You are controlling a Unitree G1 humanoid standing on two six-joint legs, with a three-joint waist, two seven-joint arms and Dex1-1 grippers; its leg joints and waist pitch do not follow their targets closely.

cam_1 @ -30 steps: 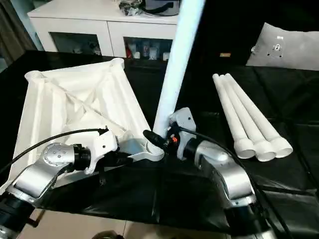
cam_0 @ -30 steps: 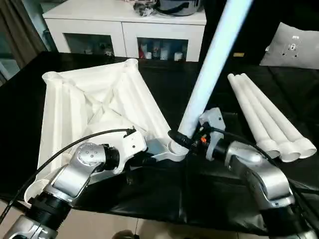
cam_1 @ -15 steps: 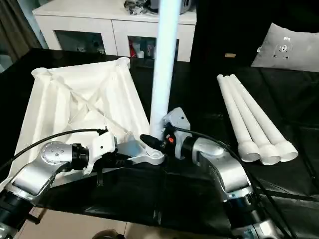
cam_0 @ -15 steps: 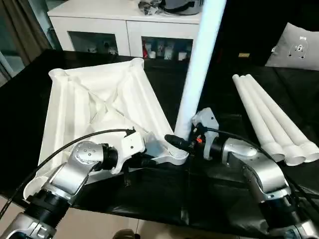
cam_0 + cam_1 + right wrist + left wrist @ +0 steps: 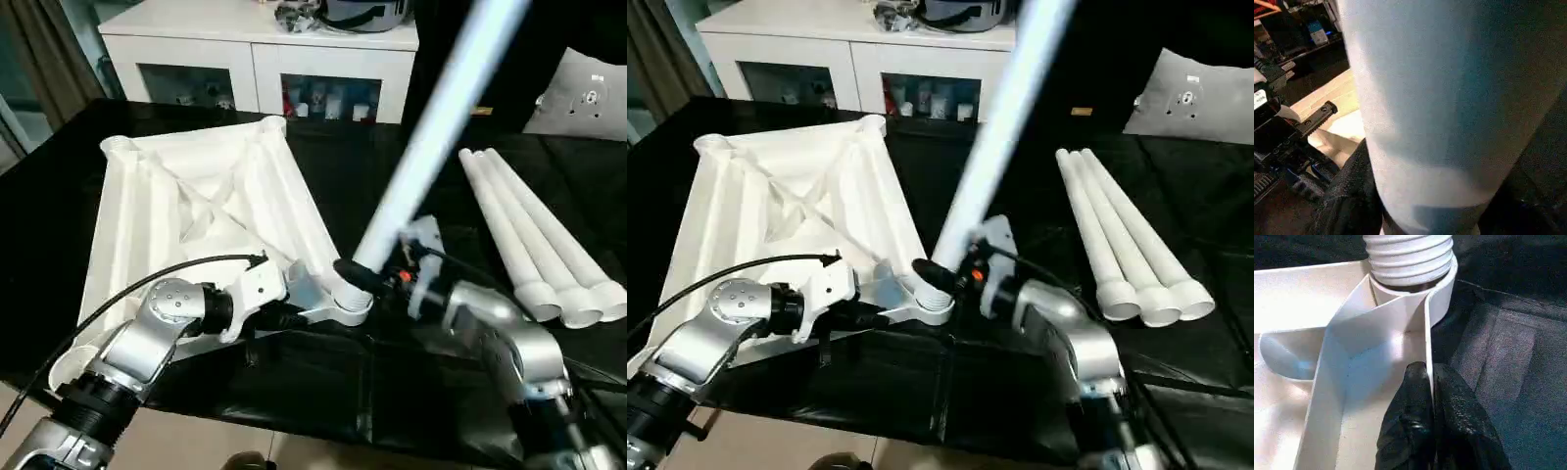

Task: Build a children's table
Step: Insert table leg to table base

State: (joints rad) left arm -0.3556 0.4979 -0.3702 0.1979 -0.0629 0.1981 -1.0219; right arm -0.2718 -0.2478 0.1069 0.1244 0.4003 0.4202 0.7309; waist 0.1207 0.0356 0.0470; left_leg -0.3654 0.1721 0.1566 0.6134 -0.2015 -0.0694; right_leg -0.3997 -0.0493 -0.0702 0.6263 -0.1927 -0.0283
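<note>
The right end effector (image 5: 364, 279), clamped around the leg (image 5: 431, 127) seated in the tabletop's (image 5: 196, 196) corner socket (image 5: 343, 299), has tipped it from upright, risking cross-threading, while the left end effector (image 5: 1431, 396) pinches the rim.

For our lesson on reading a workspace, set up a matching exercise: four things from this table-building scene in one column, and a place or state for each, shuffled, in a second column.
Column one:
1. table top
2. leg
3. three spare legs
4. left tool

Column two:
A. lying side by side on the black mat
B. pinched shut on a thin white rib
C. upside down, ribbed underside showing
D. leaning, threaded end at a corner socket

Pairs: 1-C, 2-D, 3-A, 4-B
</note>
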